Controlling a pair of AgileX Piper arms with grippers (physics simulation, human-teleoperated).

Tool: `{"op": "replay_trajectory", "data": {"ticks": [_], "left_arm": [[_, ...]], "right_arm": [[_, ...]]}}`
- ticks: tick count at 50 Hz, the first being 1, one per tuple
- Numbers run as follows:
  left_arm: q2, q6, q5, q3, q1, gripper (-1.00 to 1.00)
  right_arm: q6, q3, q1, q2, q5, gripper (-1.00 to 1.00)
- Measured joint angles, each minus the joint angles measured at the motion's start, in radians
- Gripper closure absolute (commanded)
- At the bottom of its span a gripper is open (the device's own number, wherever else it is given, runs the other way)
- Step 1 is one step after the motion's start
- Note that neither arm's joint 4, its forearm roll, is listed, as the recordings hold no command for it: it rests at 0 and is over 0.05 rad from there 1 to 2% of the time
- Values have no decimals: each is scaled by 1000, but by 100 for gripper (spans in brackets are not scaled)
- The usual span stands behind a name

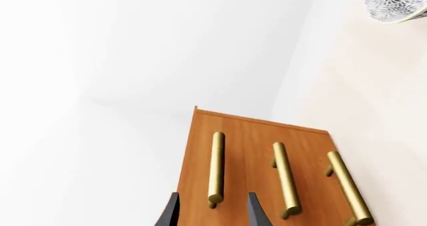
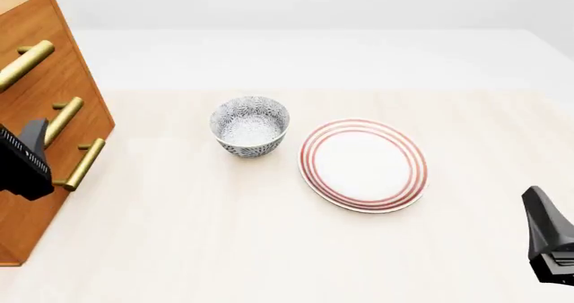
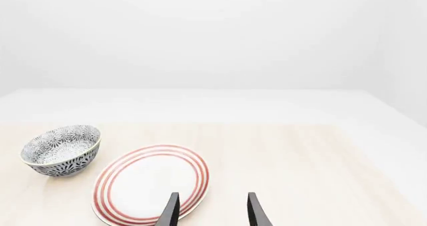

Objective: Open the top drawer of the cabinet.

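Spread wide, the left arm's black gripper (image 1: 212, 213) faces the tall orange-brown wooden cabinet (image 1: 250, 136), probably lined up astride the top drawer's brass bar handle (image 1: 216, 167), while the right gripper (image 3: 212, 211), also open, idles far off.

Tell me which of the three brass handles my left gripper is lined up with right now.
The top drawer's handle: in the left wrist view it sits between the left gripper fingertips, the other two off to one side.

The front view looks down across the counter (image 2: 269, 249) from above. The left wrist view faces the cabinet (image 1: 253, 146) closely; the right wrist view shares the bowl (image 3: 61, 150) and plate (image 3: 150, 183).
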Motion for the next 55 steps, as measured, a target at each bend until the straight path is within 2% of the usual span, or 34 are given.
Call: {"op": "replay_trajectory", "data": {"ticks": [55], "left_arm": [[283, 72, -177, -98, 77, -100]], "right_arm": [[0, 0, -1, 0, 0, -100]]}}
